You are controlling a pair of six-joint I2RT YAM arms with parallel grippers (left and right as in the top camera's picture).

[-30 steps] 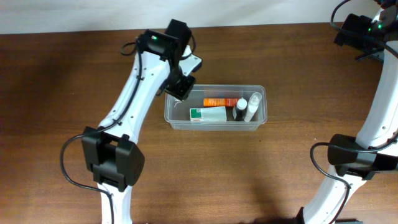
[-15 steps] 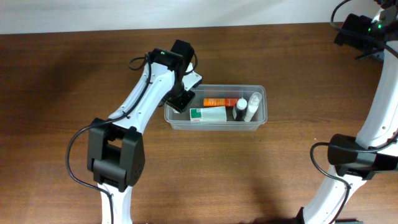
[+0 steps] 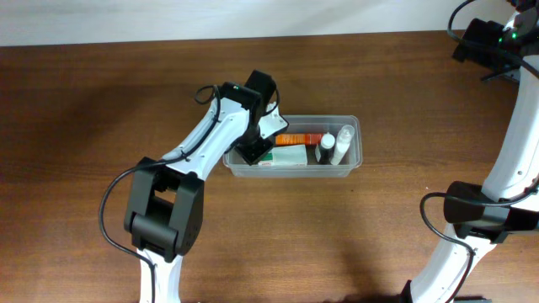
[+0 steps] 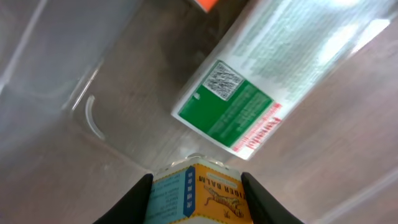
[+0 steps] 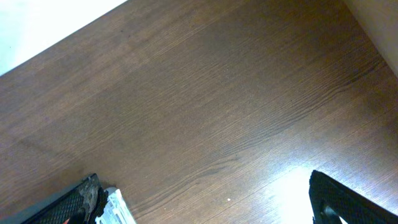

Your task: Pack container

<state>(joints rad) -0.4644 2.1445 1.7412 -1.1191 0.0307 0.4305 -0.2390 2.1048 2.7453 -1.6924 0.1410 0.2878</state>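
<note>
Surface point(image 3: 84, 126): dark brown wood, grain running left to right in the overhead view. Far edge meets a white strip point(image 3: 253, 17).

One item lies directly on it: the container point(image 3: 295, 172), a clear plastic rectangular tub with rounded corners and a rim. It sits flat near centre, long side parallel to the far edge. Wood shows through its walls.

Right wrist view: bare wood, with a bright glare patch point(image 5: 280, 193) at lower right.

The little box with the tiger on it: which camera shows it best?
The left wrist view: the little box sits close up between the left fingers, its tiger print plain. Overhead, the left arm all but hides it above the clear tub. The right wrist view shows only the wooden table.
</note>
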